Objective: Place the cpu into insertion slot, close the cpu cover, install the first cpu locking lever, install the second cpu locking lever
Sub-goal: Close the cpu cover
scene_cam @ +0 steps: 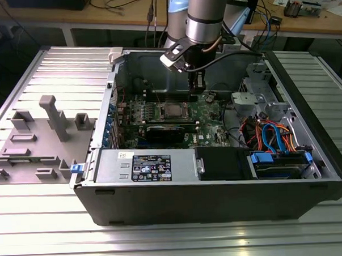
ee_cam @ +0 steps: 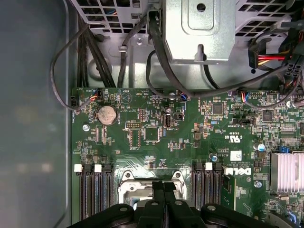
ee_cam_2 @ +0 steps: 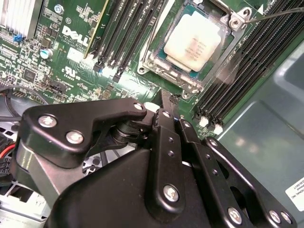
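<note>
The black, bolted metal gripper [ee_cam_2: 168, 102] is hanging just beside the socket. Its two slim fingers are pressing flat together and carrying nothing.

Just past its tip, the small square cpu [ee_cam_2: 194, 40] is lying in the dark, silver-rimmed insertion slot [ee_cam_2: 161, 61], its dull silver-grey top facing up. The thin silver cpu cover [ee_cam_2: 167, 75], a frame plate with a large cut-out, seems to be resting around the chip. Whether it is fully down is hard to tell.

A thin steel-wire locking lever [ee_cam_2: 278, 13] is running off from the socket's far corner, so the work looks to be at the cover-and-lever stage. Doing this well means bearing on the stiff frame or the wire, never on the chip's smooth lid. The round, springy wire is likely to slip off a narrow fingertip, so steady, square pressure is called for.

Long black plastic memory slots [ee_cam_2: 128, 33] are flanking the socket on the green circuit board [ee_cam_2: 57, 57]. Farther out, the dark grey sheet-metal computer case [scene_cam: 219, 199] is enclosing it all.
</note>
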`<state>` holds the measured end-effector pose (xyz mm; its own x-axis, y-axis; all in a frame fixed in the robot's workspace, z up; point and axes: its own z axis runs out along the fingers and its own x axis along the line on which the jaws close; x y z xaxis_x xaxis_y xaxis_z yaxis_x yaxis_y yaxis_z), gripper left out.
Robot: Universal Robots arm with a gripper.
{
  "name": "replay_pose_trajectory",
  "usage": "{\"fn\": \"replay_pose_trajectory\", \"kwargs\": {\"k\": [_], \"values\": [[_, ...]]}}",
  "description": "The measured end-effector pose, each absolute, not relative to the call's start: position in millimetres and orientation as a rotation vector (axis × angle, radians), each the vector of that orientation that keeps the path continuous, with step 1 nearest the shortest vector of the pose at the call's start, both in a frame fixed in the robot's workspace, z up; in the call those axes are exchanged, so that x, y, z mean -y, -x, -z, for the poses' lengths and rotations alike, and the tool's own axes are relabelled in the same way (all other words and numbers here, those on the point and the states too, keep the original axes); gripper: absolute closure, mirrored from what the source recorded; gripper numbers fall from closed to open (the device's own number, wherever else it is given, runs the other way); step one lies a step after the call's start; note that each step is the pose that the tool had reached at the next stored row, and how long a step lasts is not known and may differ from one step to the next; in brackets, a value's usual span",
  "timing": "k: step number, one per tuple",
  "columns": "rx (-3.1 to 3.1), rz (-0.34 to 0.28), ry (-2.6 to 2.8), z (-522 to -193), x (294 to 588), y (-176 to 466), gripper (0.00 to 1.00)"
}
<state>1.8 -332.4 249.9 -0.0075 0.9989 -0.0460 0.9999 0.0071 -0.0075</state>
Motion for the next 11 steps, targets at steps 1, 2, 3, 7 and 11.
{"fn": "replay_pose_trajectory", "kwargs": {"k": [1, 2, 3, 7, 11], "values": [[-2.21, 0.059, -2.194, -249.9, 332.4, -1.4, 0.89], [-2.21, 0.059, -2.194, -249.8, 332.4, -1.0, 0.89], [-2.21, 0.059, -2.194, -249.9, 332.4, -0.8, 0.89], [-2.21, 0.059, -2.194, -249.8, 332.4, -0.3, 0.89], [-2.21, 0.059, -2.194, -247.6, 332.4, 5.5, 0.89]]}}
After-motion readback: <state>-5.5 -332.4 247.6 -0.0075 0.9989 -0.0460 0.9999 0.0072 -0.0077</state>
